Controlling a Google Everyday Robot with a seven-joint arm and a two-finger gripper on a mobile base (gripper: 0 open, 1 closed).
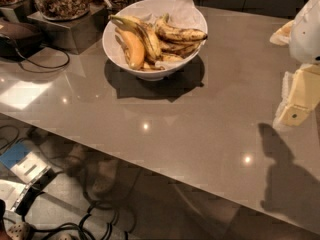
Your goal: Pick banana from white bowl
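Cream gripper [293,110], seemingly raised, far right

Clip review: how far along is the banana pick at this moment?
Done: nothing visible yet. The blotched banana lies in the white bowl among the other bananas. In hand: the pincer hangs over the right side of the table, well apart from the bowl, with no banana in it. Left: reach the bowl, grip that banana, lift it out.
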